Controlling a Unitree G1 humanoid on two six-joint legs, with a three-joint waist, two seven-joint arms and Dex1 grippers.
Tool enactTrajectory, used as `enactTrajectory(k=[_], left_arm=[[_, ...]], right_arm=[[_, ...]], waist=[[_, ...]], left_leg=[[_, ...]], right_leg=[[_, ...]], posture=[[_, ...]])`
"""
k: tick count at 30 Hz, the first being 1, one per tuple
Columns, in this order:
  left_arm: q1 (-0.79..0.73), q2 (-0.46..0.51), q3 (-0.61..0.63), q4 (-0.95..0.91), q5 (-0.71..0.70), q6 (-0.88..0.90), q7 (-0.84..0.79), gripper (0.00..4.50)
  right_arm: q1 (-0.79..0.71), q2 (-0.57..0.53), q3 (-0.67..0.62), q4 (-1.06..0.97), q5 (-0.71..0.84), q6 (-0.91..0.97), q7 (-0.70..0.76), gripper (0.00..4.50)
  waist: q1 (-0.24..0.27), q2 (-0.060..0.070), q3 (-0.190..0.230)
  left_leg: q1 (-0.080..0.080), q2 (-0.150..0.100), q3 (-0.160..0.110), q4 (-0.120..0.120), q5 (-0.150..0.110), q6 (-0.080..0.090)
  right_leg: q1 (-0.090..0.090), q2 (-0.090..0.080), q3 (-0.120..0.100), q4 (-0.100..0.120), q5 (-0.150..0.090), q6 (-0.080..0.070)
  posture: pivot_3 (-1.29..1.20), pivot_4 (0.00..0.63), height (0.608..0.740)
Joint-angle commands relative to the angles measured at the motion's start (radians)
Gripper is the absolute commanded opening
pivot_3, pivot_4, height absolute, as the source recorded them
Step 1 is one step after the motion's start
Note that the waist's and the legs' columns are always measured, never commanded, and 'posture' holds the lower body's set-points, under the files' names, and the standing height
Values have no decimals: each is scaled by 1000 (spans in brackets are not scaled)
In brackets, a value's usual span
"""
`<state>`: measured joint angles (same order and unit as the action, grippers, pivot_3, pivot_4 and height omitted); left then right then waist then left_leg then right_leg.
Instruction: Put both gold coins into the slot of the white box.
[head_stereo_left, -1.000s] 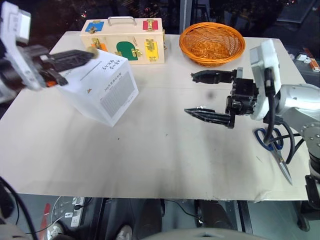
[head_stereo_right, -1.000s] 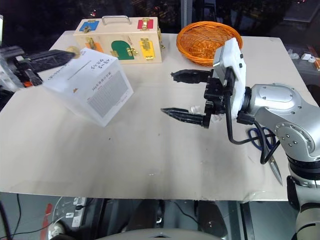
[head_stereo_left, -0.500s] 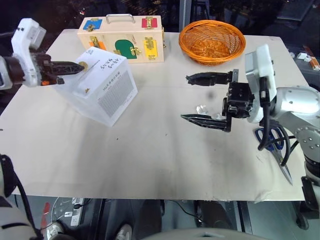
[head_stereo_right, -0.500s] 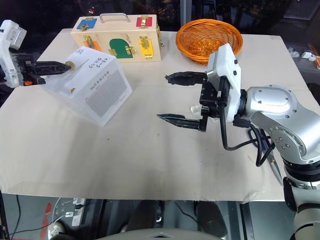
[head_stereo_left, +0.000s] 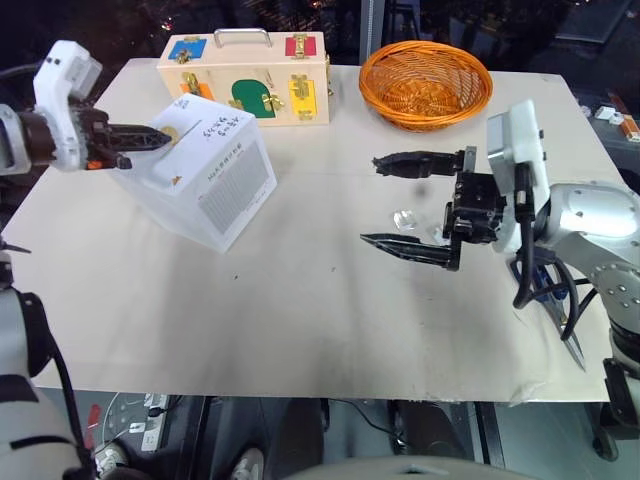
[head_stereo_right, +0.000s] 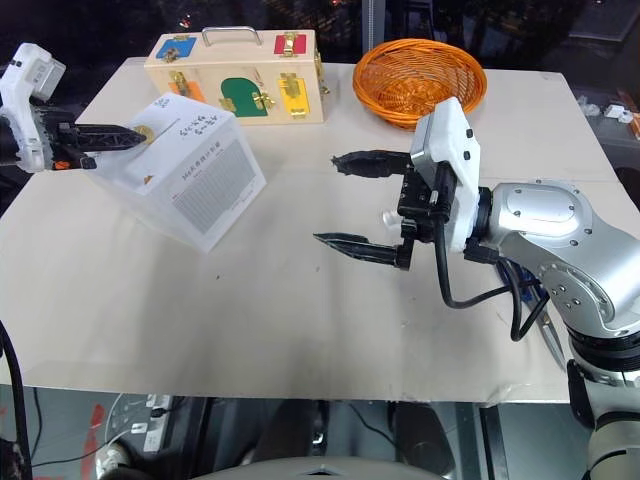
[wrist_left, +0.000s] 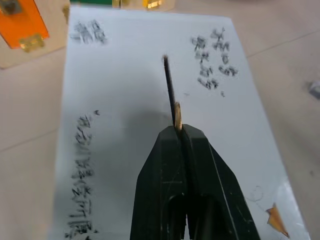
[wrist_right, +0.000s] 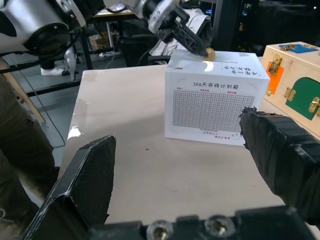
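The near half of the table (head_stereo_left: 250, 330) lies bare, giving wide passage from left to right. At far left the white box (head_stereo_left: 205, 180) stands tilted, with the left gripper (head_stereo_left: 160, 138) pinched on a gold coin (wrist_left: 177, 114) over its top face, blocking approach from that side. Just beyond it the wooden latch box (head_stereo_left: 245, 78) closes the far edge. The orange basket (head_stereo_left: 425, 85) sits at the far edge, just right of centre. The right gripper (head_stereo_left: 395, 200), fingers spread wide, hangs over the middle right; scissors (head_stereo_left: 555, 300) lie at the right edge
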<state>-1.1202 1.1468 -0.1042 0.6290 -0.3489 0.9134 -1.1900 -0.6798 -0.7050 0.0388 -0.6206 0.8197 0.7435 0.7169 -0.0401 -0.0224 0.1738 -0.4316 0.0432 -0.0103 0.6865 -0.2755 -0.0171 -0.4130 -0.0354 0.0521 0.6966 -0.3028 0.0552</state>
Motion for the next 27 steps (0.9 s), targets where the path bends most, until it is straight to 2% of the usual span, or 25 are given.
enactTrajectory(k=[1,9,12,14,15,18,22,27], left_arm=[[-7,11,28,-2,30,-1,-1,0],[30,-1,44,-61,63,-30,22,0],[32,-12,91,-89,52,-34,65,888],[20,-28,160,-103,17,-31,97,1892],[11,-37,209,-158,-38,19,90,2257],[15,-91,327,-387,-214,183,87,2257],[53,-289,486,-672,-406,326,254,2257],[281,-473,561,-1043,-537,410,461,2257]], right_arm=[[-1,-6,-37,-29,12,-1,-4,4450],[1,-7,-40,-28,15,2,-4,4450],[2,-6,-39,-29,16,7,-6,4500],[5,-7,-44,-33,19,12,-9,4500],[14,-10,-49,-38,20,19,-18,4500],[46,-9,-75,-56,6,41,-89,4500],[98,-9,-118,-80,-21,72,-199,4500],[258,-33,-251,-160,43,91,-240,4500]], waist=[[0,0,0],[-2,0,0],[-1,0,0],[0,0,0],[-1,0,0],[0,-1,-1],[8,0,-1],[-3,1,-2]], left_leg=[[0,0,0,0,0,0],[1,0,0,0,0,0],[1,0,0,1,0,0],[0,0,-1,1,0,0],[0,0,-1,1,0,0],[-1,0,-2,2,0,0],[-1,-2,-7,3,0,0],[1,-2,-11,4,0,0]], right_leg=[[0,0,0,0,0,0],[0,0,0,1,0,0],[0,0,0,1,0,0],[0,0,0,1,0,0],[0,0,0,1,0,0],[0,-1,-1,0,0,0],[1,-4,-3,0,0,0],[5,-4,-4,2,0,0]], posture=[[0,150,726],[0,150,726],[0,150,726],[0,150,726],[0,150,726],[0,150,726],[0,150,726],[0,150,726]])
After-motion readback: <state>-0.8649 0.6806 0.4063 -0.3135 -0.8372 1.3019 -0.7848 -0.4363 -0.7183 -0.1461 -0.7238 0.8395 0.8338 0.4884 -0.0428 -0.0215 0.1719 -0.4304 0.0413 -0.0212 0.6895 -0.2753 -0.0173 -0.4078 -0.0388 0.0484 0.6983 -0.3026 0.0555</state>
